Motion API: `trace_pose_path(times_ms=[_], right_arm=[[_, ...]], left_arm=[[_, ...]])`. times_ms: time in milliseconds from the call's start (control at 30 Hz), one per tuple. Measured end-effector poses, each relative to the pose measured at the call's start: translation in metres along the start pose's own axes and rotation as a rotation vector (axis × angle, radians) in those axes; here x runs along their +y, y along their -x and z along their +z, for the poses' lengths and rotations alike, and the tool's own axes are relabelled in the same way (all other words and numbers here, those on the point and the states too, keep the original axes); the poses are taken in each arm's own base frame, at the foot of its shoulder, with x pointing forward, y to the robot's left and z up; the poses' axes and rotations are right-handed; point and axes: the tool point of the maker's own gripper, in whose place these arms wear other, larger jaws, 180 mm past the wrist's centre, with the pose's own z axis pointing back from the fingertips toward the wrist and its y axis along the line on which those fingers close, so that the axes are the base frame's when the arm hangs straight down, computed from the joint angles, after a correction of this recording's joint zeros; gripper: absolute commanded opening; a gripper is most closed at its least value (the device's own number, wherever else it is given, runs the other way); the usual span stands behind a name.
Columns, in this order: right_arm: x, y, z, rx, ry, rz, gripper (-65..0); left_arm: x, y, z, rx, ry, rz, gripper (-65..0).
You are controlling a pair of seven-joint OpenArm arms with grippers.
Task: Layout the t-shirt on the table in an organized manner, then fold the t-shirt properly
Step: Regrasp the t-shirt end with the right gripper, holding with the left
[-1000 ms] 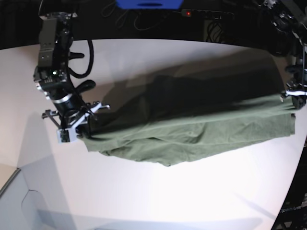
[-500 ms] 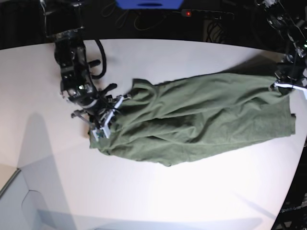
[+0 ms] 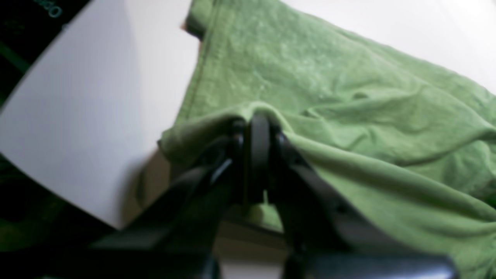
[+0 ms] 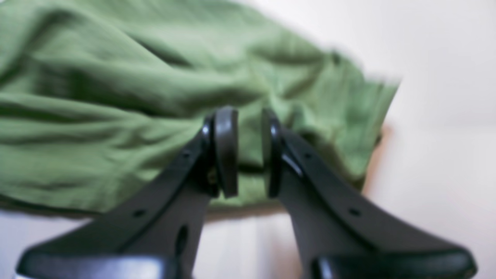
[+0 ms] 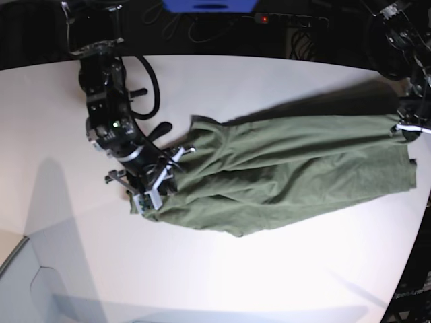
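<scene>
On the white surface (image 5: 222, 269) the t-shirt (image 5: 283, 175) is stretched in a long, wrinkled band between the two arms, not yet spread flat. At the shirt's end near the surface's curved edge, the left tool (image 3: 254, 155) is seen clamped on a raised fold of green cloth. At the shirt's opposite end, the right tool (image 4: 248, 151) is seen with a narrow gap between its pads; cloth lies behind that gap, and whether any is pinched cannot be told. The laying-out step is judged to be in hand. For a tidy result, the left-held edge should be lowered until it rests on the surface before release, tension should be kept along the shirt, and the bunched middle should be drawn outward.
</scene>
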Motion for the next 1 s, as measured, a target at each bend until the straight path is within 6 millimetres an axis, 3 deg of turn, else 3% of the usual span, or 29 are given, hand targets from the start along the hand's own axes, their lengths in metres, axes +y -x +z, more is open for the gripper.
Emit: trace_pose_path(times_ms=[67, 133, 333, 533, 600, 733, 833, 1000], right_arm=[[0.004, -0.009, 0.010, -0.034, -0.003, 0.006, -52.5], [0.002, -0.004, 0.015, -0.018, 0.002, 0.014, -52.5], [-0.014, 0.062, 0.011, 0.179, 0.027, 0.016, -52.3], [-0.016, 0.106, 0.000, 0.288, 0.021, -0.019, -51.0], [-0.018, 0.104, -0.003, 0.289, 0.024, -0.018, -45.2], [-0.022, 0.093, -0.007, 0.258, 0.030, -0.014, -27.1], [-0.021, 0.098, -0.005, 0.272, 0.027, -0.016, -16.5], [-0.019, 0.098, -0.006, 0.271, 0.025, -0.019, -15.5]], left_arm=[[0.000, -0.002, 0.000, -0.003, 0.001, 0.000, -64.8], [-0.001, -0.002, -0.001, -0.003, 0.001, 0.000, -64.8], [-0.002, 0.000, -0.001, -0.001, 0.004, 0.006, -64.8], [-0.003, -0.001, -0.001, -0.004, 0.008, 0.007, -64.8], [-0.003, -0.001, -0.001, -0.003, 0.010, 0.008, -64.8], [-0.003, -0.001, -0.001, -0.003, 0.010, 0.009, -64.8], [-0.002, 0.001, -0.001, 0.002, 0.008, 0.009, -64.8], [-0.003, 0.002, -0.001, 0.003, 0.009, 0.010, -64.8]])
